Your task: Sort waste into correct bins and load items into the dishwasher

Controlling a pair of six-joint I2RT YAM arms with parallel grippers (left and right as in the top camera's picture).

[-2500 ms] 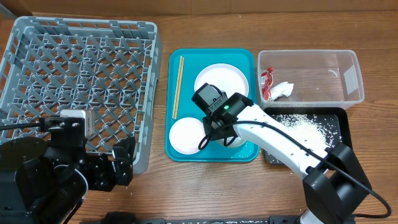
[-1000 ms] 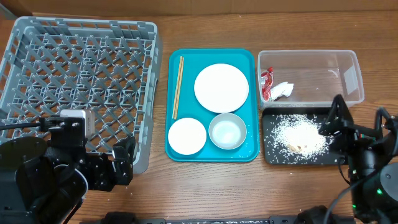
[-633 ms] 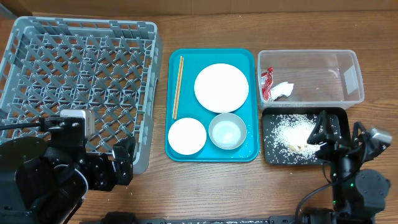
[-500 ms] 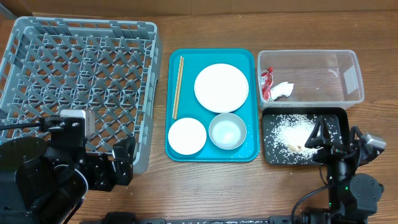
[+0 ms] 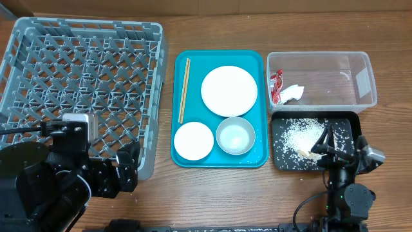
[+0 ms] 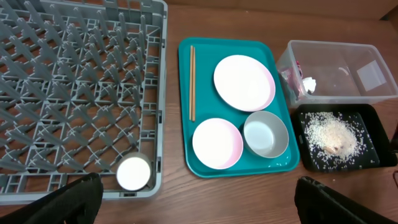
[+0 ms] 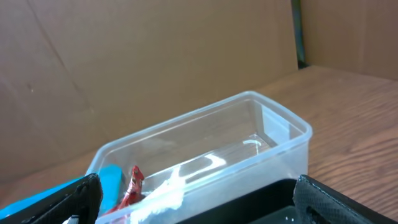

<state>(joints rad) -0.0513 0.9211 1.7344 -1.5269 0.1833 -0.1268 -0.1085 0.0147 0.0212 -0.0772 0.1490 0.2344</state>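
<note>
On the teal tray [image 5: 180, 148] lie the chopsticks [image 5: 183, 90], a white plate [image 5: 229, 91], a small white bowl [image 5: 194, 140] and a grey bowl [image 5: 235, 135]. The clear tub [image 5: 347, 64] holds the red wrapper [image 5: 277, 87] and the tissue [image 5: 291, 93]. Rice grains [image 5: 302, 134] cover the black tray [image 5: 347, 125]. The grey rack [image 5: 84, 77] stands at the left. My right gripper [image 5: 338, 149] is open and empty over the black tray's front edge. My left gripper [image 6: 199, 211] is open and empty, in front of the rack's near right corner.
In the left wrist view a small white round thing [image 6: 134, 172] sits in the rack's near right corner. The right wrist view shows the tub [image 7: 261, 149] close ahead and a brown wall behind it. Bare wood runs along the table's front edge.
The right arm has drawn back from the teal tray to the front right, over the black tray. The grey bowl now shows beside the white bowl. The left arm has not moved.
</note>
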